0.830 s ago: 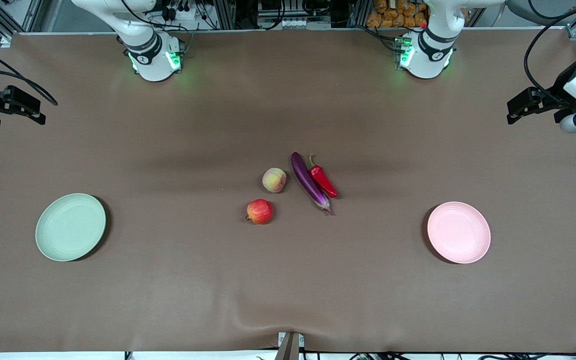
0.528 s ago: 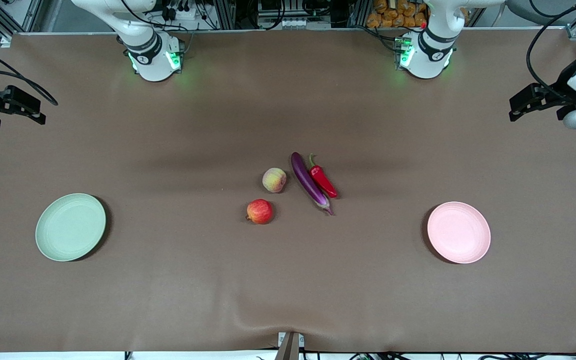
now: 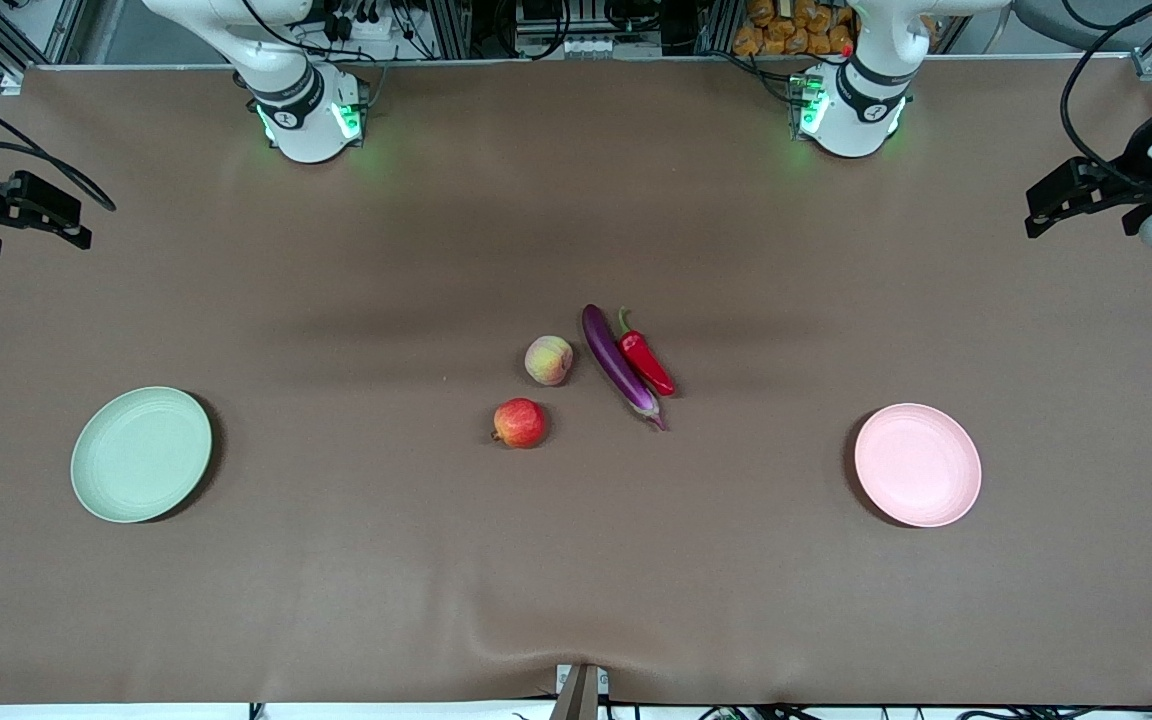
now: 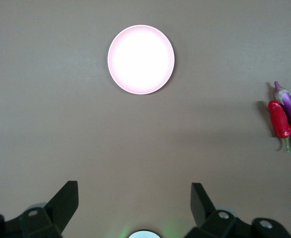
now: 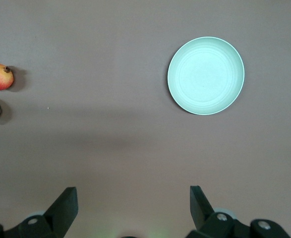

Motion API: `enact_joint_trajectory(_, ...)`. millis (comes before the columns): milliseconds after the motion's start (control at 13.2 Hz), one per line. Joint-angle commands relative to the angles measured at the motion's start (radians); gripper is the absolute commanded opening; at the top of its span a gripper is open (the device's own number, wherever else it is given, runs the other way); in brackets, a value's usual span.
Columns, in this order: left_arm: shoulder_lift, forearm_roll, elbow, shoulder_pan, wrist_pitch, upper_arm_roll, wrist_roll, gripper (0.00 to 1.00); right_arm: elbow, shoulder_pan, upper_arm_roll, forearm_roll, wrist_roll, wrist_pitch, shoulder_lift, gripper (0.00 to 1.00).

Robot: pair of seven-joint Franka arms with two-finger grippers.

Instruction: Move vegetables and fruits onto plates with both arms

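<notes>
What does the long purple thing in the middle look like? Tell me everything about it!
It is a long, slender eggplant with shiny, smooth purple skin. One end is rounded; the end nearer the front camera narrows to a paler tip with a small stem. It lies flat and slanted on the brown table near the middle. A red chili pepper lies right alongside it, seemingly touching. A pale peach sits close by, apart. No gripper is near it.
</notes>
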Motion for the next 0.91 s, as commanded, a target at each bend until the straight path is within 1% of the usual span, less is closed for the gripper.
enact_joint_trajectory(0,0.017,-0.014,0.013,-0.003,-0.027,-0.002,-0.003,1.00,-0.008,-0.008,0.000,0.012,-0.014,-0.004,-0.011,1.00)
enact_joint_trajectory(302,0.020,-0.017,0.018,-0.011,-0.036,-0.002,-0.009,1.00,-0.008,-0.005,0.000,0.012,-0.013,-0.004,-0.011,1.00)
enact_joint_trajectory(604,0.046,-0.019,0.018,-0.012,-0.025,-0.024,-0.011,1.00,-0.006,-0.008,0.000,0.012,-0.013,0.001,-0.010,1.00)
enact_joint_trajectory(830,0.066,-0.019,0.019,-0.029,-0.008,-0.024,-0.015,1.00,-0.006,-0.005,0.000,0.012,-0.013,0.004,-0.010,1.00)
